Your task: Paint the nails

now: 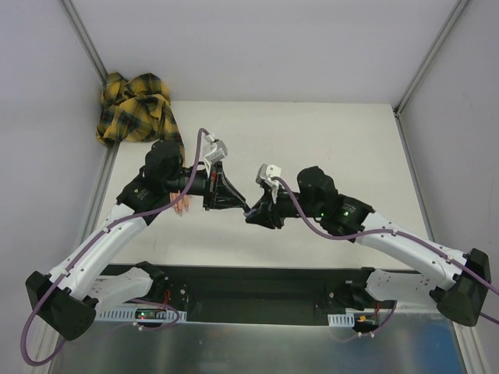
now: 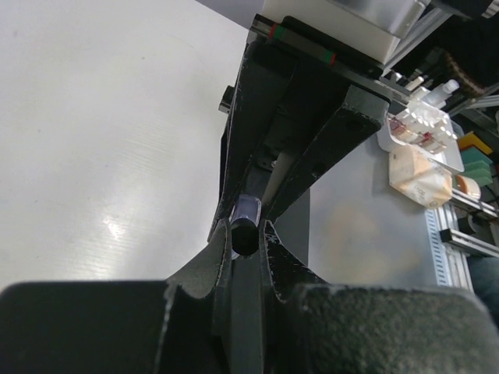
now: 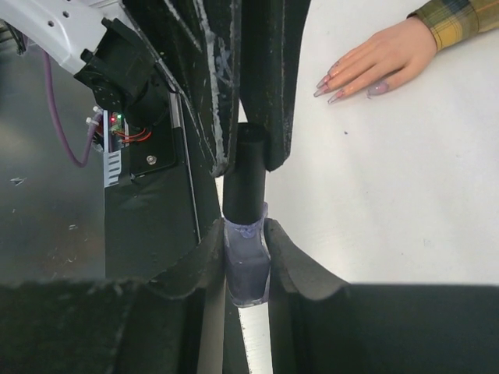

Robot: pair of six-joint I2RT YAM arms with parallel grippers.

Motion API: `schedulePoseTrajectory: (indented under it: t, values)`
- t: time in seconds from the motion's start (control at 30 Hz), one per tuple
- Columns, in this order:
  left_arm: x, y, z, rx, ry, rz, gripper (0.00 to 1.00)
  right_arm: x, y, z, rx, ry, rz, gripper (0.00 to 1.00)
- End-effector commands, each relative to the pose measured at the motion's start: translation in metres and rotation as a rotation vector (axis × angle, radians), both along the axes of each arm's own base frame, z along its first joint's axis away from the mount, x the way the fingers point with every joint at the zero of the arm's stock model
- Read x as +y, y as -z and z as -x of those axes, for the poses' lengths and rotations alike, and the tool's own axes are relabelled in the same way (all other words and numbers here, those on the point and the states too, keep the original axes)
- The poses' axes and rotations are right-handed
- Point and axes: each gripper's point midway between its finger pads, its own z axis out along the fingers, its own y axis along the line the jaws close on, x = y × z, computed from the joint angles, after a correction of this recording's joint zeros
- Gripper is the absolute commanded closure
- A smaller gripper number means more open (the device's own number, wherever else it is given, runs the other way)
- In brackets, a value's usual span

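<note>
A small purple bottle (image 3: 248,265) with a black cap (image 3: 245,175) hangs between both grippers above mid-table. My right gripper (image 3: 245,234) is shut on the bottle's purple body. My left gripper (image 2: 245,226) is shut on the black cap (image 2: 244,232). The two grippers meet tip to tip in the top view, left (image 1: 232,200) and right (image 1: 256,212). The fake hand (image 3: 386,54) lies flat on the table with its plaid sleeve (image 3: 460,19), and its purplish-pink nails (image 3: 331,87) point toward the table's front edge. In the top view only its fingers (image 1: 184,207) peek out under my left arm.
A heap of yellow-black plaid cloth (image 1: 134,107) lies at the table's far left corner. White walls with metal posts (image 1: 86,43) close in the table. A white holder with small bottles (image 2: 417,125) and a beige object (image 2: 421,178) stand off the table's edge.
</note>
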Motion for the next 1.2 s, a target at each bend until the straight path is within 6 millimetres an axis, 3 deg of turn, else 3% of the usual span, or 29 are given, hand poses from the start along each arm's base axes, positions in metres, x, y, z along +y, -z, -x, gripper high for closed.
schedulePoseTrajectory:
  t: [0.0, 0.13, 0.27, 0.37, 0.47, 0.7, 0.93, 1.17]
  values:
    - [0.003, 0.004, -0.004, -0.053, -0.027, -0.056, 1.00, 0.026, -0.084, -0.020, -0.155, 0.006, -0.183, 1.00]
    - [0.007, 0.001, -0.013, -0.098, -0.099, -0.074, 1.00, 0.037, -0.101, -0.035, -0.196, 0.024, -0.225, 1.00]
    - [0.014, -0.018, -0.019, -0.151, -0.192, -0.058, 1.00, 0.047, -0.138, -0.045, -0.279, 0.028, -0.335, 1.00]
    - [0.020, -0.031, -0.027, -0.188, -0.273, -0.050, 1.00, 0.054, -0.162, -0.042, -0.319, -0.013, -0.410, 1.00]
    - [0.020, -0.043, -0.032, -0.199, -0.304, -0.040, 1.00, 0.055, -0.174, -0.040, -0.344, -0.031, -0.451, 1.00]
    - [0.015, -0.054, -0.036, -0.155, -0.309, -0.023, 1.00, 0.042, -0.177, -0.036, -0.386, 0.004, -0.522, 1.00]
    - [0.015, -0.048, -0.046, -0.091, -0.390, -0.040, 1.00, 0.018, -0.178, -0.047, -0.421, 0.148, -0.605, 1.00]
    - [0.008, -0.046, -0.046, -0.102, -0.425, -0.008, 1.00, 0.014, -0.178, -0.055, -0.363, 0.214, -0.634, 1.00]
